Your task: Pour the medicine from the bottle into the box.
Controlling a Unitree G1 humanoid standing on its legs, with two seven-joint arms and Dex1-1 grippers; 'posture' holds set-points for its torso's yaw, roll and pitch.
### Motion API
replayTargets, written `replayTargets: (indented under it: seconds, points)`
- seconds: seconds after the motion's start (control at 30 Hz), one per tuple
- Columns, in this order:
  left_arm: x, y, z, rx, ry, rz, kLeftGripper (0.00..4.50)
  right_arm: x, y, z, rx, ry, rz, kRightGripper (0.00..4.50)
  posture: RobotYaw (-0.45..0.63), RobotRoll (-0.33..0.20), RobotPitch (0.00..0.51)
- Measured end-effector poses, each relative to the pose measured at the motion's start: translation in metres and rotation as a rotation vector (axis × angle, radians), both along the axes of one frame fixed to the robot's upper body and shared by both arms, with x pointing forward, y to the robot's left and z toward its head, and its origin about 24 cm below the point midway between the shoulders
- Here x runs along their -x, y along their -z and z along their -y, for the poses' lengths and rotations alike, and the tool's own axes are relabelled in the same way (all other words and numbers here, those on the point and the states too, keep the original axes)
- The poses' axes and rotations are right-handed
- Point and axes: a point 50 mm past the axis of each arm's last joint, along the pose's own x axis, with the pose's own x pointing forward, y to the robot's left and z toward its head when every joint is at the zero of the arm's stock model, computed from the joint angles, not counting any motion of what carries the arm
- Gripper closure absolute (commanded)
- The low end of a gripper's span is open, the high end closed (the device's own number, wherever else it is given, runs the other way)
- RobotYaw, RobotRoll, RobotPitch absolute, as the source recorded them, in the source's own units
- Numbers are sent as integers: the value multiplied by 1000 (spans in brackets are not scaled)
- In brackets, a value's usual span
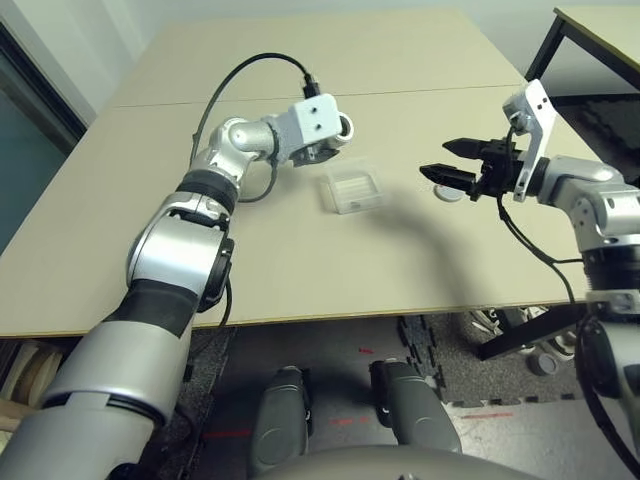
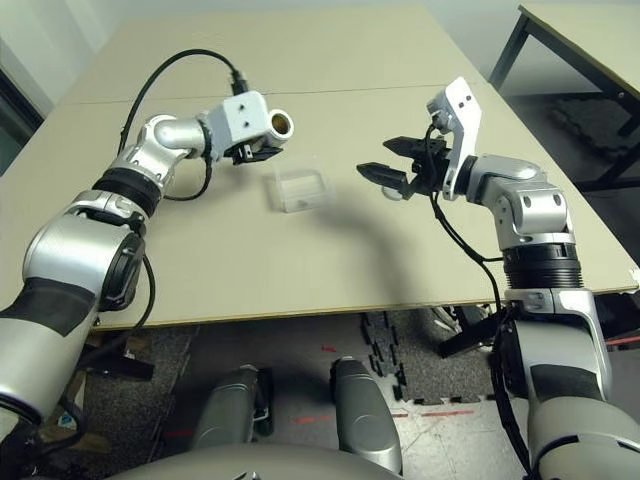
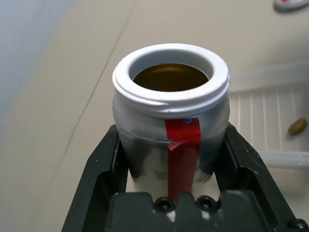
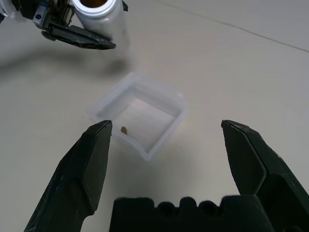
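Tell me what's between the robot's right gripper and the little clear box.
Just bare tabletop separates the right gripper from the box; the right eye view shows it.

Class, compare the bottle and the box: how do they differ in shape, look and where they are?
The bottle is round and upright-walled; the box is square and shallow. The bottle is whitish-grey with a red strip, while the box is clear and plain. The bottle is held in the left gripper; the box sits on the table. Both are open at the top.
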Motion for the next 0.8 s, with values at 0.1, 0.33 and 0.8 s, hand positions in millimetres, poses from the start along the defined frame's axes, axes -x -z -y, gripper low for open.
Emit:
replayTargets:
  seconds: [0.1, 0.33, 0.8]
  points:
    - [3, 10, -19, 98, -64, -24, 1841, -2, 5, 0, 2, 6, -10, 0, -59, 0, 127]
    - [14, 42, -51, 295, -217, -66, 1841, -2, 8, -8, -13, -10, -2, 0, -63, 0, 121]
    - [25, 76, -60, 443, -298, -138, 1842, 0, 14, -5, -7, 14, -7, 0, -110, 0, 117]
